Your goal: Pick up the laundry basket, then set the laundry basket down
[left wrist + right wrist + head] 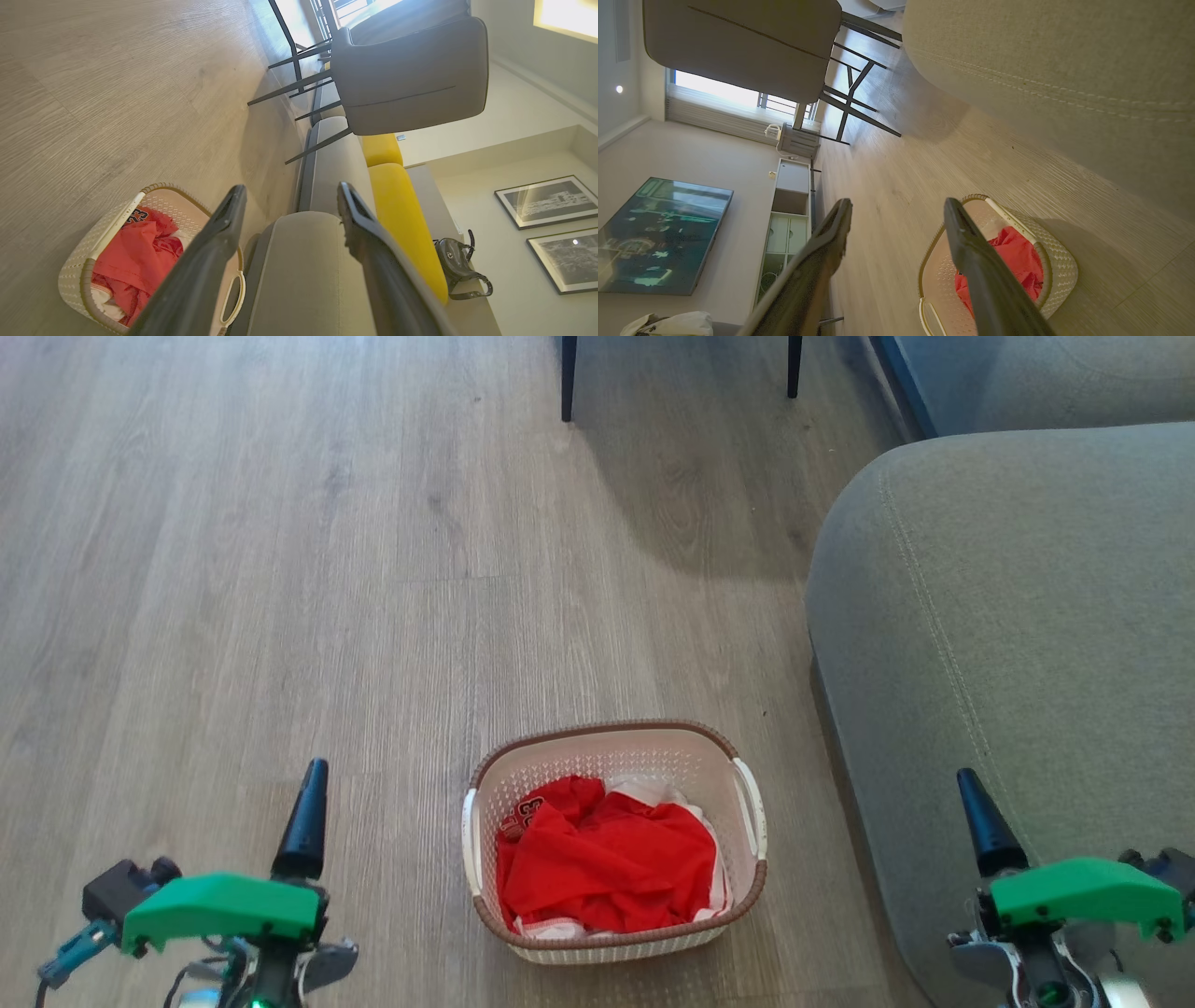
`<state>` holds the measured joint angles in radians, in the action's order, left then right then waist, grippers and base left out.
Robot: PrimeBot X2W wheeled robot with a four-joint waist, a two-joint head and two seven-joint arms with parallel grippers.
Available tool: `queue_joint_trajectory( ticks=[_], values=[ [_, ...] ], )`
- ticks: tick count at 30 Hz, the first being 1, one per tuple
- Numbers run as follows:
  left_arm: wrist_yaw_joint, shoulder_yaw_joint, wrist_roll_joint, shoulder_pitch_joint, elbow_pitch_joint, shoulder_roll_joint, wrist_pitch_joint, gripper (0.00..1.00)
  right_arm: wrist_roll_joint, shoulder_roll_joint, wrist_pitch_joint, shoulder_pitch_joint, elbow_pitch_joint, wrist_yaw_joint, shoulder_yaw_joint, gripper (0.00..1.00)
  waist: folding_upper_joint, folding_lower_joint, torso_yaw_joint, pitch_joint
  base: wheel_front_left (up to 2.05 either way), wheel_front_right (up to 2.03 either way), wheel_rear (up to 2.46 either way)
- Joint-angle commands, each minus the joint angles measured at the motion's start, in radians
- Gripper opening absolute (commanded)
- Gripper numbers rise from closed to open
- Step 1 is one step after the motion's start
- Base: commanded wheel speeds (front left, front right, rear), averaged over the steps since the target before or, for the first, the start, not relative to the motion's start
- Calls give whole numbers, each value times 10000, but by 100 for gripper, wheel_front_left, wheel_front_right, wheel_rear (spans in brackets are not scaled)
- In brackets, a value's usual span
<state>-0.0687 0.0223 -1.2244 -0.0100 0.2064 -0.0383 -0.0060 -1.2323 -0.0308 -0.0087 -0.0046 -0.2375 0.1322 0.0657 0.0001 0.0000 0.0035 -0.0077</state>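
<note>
The laundry basket [611,758] stood on the wood floor [280,569], untouched
Red clothing [607,859] lay inside it; the grey sofa [1008,616] stood just beside it; the left hand [291,188] and right hand [898,202] flanked it, well apart, fingers spread wide, gripping nothing.

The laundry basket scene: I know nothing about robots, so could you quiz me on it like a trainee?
1. True or false: the laundry basket stands on the wooden floor, beside the grey sofa.
2. What lies in the basket? A) red clothing B) blue towels C) nothing
3. Is the left claw or the right claw touching the basket?

Key: 1 true. 2 A. 3 No: both claws are open and hang apart from the basket, one on each side of it.
</note>
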Motion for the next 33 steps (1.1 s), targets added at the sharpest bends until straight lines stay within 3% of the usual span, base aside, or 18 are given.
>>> queue_joint_trajectory(
  ticks=[1, 33],
  values=[
    [45, -76, 280, 457, -440, -73, -107, 100, 291, -90, -109, -299, 446, -6, -102, 100, -1, 0, 1, -2, 0, 0, 0],
    [517, 659, 5651, 134, -1050, -144, -1055, 100, 4758, -130, -1046, -135, 891, -10, -948, 100, -1, 0, -46, -35, 0, 0, 0]
  ],
)
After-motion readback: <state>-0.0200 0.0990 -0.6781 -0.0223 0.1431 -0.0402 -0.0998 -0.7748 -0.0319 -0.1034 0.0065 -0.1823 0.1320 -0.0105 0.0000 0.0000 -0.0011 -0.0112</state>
